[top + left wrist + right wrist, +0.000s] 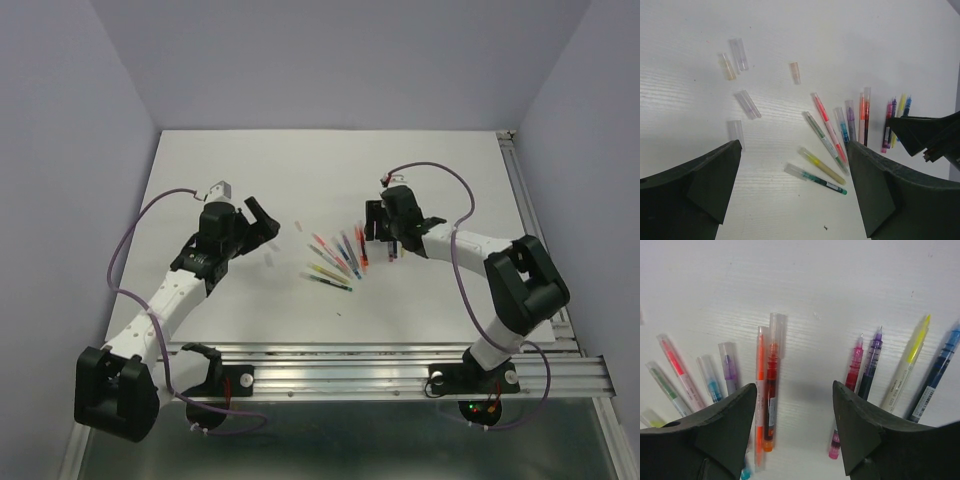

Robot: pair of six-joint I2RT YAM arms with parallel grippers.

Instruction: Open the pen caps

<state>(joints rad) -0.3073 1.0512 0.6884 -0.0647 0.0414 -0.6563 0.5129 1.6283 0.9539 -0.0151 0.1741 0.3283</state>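
Several loose pen caps lie on the white table, among them a clear one (739,54), an amber one (728,66), a pinkish one (795,72) and a pale pair (748,104). Capped pens fan out beside them, such as the green pen (816,179), the yellow pen (821,165) and the red pen (772,375). Uncapped pink (855,362), purple (871,360), yellow (908,364) and blue (936,374) pens lie to the right. My left gripper (794,145) hangs open above the loose caps, holding nothing. My right gripper (794,387) is open over the bare gap between red and pink pens.
The pen fan (338,260) sits mid-table between the two grippers (266,236) (380,232). The white table (330,170) is walled by purple panels at the back and sides. An aluminium rail (400,370) runs along the near edge.
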